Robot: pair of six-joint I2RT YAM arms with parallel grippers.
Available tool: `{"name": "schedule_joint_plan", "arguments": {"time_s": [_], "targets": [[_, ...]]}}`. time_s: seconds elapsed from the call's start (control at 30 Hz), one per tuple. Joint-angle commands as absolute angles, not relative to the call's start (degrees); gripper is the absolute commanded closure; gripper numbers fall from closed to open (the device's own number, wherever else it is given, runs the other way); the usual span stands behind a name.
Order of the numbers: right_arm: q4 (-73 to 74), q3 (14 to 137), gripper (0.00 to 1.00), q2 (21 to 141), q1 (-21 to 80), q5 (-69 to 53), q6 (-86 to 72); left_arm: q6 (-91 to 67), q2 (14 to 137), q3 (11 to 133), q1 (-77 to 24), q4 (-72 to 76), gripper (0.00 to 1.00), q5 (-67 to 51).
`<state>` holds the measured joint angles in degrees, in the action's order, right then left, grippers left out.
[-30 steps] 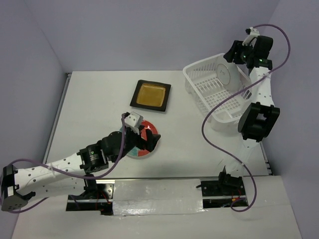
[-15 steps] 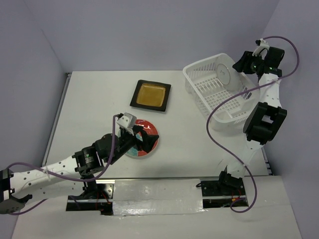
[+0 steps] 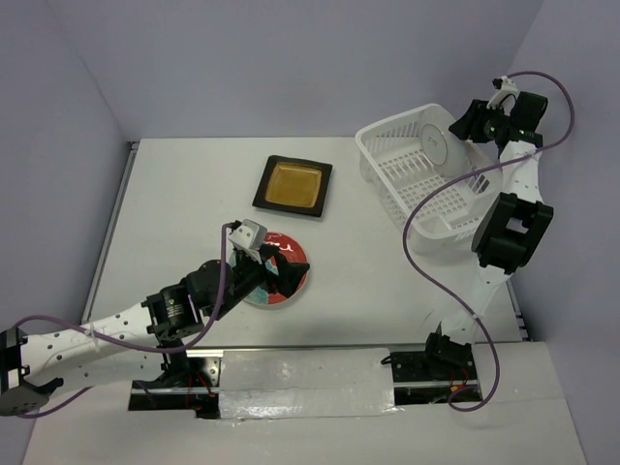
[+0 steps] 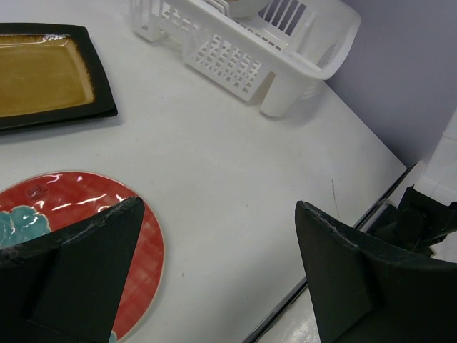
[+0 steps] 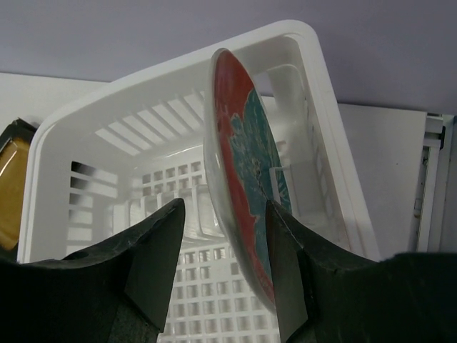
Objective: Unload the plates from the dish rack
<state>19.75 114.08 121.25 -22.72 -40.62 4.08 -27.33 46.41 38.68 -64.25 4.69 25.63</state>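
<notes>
The white dish rack stands at the back right. One round plate stands on edge in it, white underside facing left. In the right wrist view its red and teal face sits between my fingers. My right gripper is open and straddles its rim, the left finger apart from it. A second round red plate lies flat on the table. My left gripper is open and empty well above its right edge. The amber square plate lies behind it. The teal square plate is out of view.
The rack shows upright pegs and slotted walls. A purple cable hangs from the right arm across the rack's front. The table's near edge and metal rail lie well below my left gripper.
My right gripper has swung right and down to the standing plate's rim. My left arm has barely moved over the red plate, still open.
</notes>
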Motion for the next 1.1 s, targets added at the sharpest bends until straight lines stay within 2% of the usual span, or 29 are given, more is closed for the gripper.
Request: {"name": "schedule_joint_plan", "arguments": {"time_s": [0.0, 0.4, 0.8, 0.9, 1.0, 1.07], "targets": [[17.2, 118.2, 0.44, 123.0, -22.9, -40.6, 4.0, -27.8, 46.2, 39.9, -64.2, 7.1, 0.01, 25.1], [11.2, 115.8, 0.49, 124.4, -22.9, -46.1, 1.4, -27.6, 48.1, 41.0, -64.2, 6.5, 0.0, 24.3], [13.1, 118.8, 0.51, 127.4, -22.6, -47.0, 1.0, -27.8, 47.5, 40.8, -64.2, 6.9, 0.01, 23.6], [10.3, 116.7, 0.59, 126.8, -22.5, -46.7, 0.1, -27.6, 48.2, 41.3, -64.2, 6.4, 0.01, 24.0], [7.0, 114.4, 0.71, 126.2, -22.4, -46.8, -2.2, -27.3, 48.6, 41.4, -64.2, 6.3, 0.01, 24.4], [6.6, 114.4, 0.74, 126.3, -22.5, -47.1, -2.5, -27.2, 48.8, 41.4, -64.2, 6.3, 0.0, 24.9]]}}
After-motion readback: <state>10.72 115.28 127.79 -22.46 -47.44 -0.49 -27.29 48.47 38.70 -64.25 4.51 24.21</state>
